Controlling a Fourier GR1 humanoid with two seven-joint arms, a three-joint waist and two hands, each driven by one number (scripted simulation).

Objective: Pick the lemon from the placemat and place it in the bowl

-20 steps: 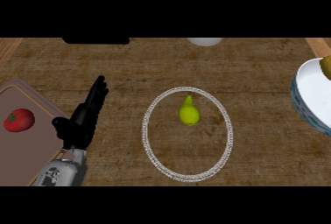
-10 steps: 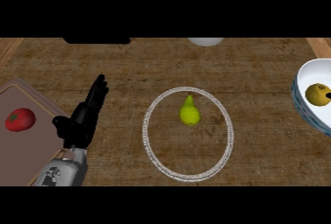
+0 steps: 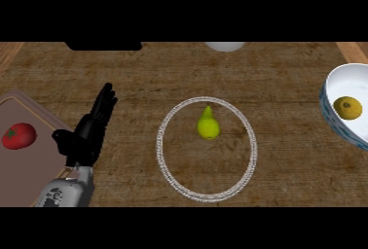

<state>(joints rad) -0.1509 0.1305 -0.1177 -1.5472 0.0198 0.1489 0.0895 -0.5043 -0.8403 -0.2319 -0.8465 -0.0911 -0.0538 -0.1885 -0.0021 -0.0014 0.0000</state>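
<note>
A white bowl (image 3: 354, 80) stands at the right edge, partly cut off, with a round yellow lemon (image 3: 347, 107) lying inside it. In the middle of the counter lies an oval placemat (image 3: 208, 168) with a pale braided rim. A yellow-green, pear-shaped fruit (image 3: 208, 125) sits in its upper half. My left hand (image 3: 86, 133) rests open at the left, fingers straight and pointing up, well apart from the placemat and holding nothing. My right hand does not show.
A brown cutting board (image 3: 28, 168) with a red tomato (image 3: 18, 135) lies at the left edge, just beside my left hand. A white round object (image 3: 225, 46) and a black object (image 3: 104, 45) sit at the counter's far edge.
The bowl now shows further in from the right edge, and the yellow lemon has come to lie lower inside it. My left hand and the pear-shaped fruit have stayed put.
</note>
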